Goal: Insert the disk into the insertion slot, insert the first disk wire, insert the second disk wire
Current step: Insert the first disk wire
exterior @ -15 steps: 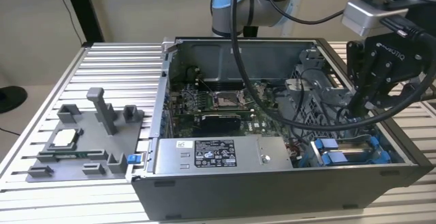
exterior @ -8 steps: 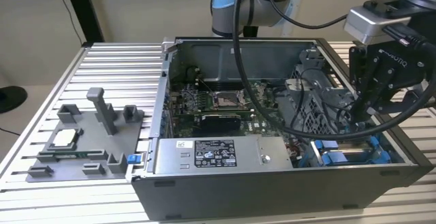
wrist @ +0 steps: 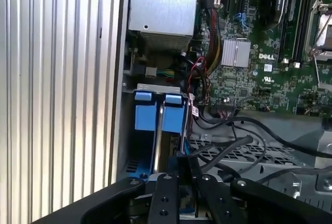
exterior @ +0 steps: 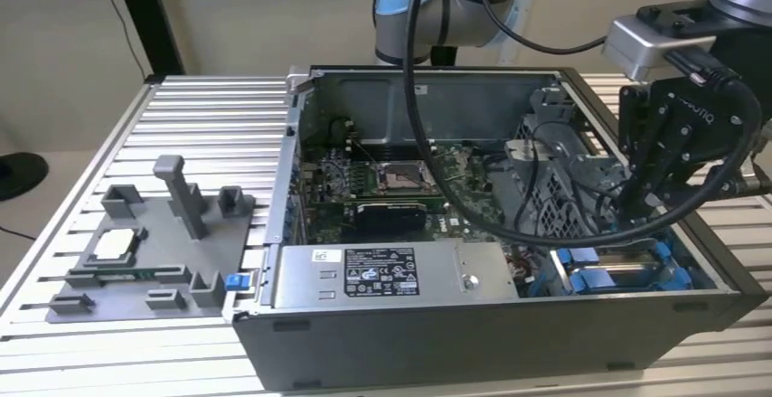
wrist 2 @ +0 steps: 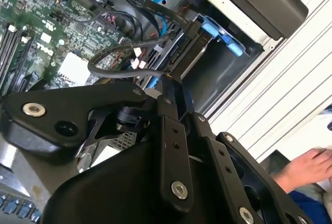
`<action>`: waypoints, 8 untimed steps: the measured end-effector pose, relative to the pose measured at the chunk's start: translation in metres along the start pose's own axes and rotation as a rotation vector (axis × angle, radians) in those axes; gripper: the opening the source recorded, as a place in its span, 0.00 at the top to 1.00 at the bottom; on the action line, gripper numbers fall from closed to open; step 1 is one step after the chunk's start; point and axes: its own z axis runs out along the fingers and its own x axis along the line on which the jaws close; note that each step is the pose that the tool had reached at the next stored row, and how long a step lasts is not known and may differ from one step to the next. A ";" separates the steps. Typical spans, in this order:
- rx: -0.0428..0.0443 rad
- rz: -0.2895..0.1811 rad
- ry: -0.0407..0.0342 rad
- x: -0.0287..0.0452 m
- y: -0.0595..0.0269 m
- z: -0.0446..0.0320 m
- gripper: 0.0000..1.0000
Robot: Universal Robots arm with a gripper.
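Blue carrier frame of the disk (wrist: 158,116) is sitting in the grey insertion slot (exterior: 675,266), lower right of the exterior view; silver body mostly hidden. The gripper (exterior: 637,205) is hovering over it among black cables (wrist: 228,151). Jaws: cannot tell.

A ribbed aluminium table (exterior: 193,117) of parallel slats carries everything. An open grey computer case (exterior: 483,347) sits directly on it, below the gripper (exterior: 652,207), which hangs over the case's end. Well away from the gripper, just beyond the case's opposite end, a grey moulded fixture tray (exterior: 145,261) lies flat on the slats.
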 end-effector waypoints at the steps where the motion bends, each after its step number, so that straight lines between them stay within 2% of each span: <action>1: -0.0018 0.009 -0.0001 0.0000 0.0001 0.0001 1.00; 5: -0.0074 0.033 -0.0003 0.0000 0.0000 0.0004 1.00; 8: -0.0158 0.035 -0.0009 0.0001 -0.0019 0.0006 1.00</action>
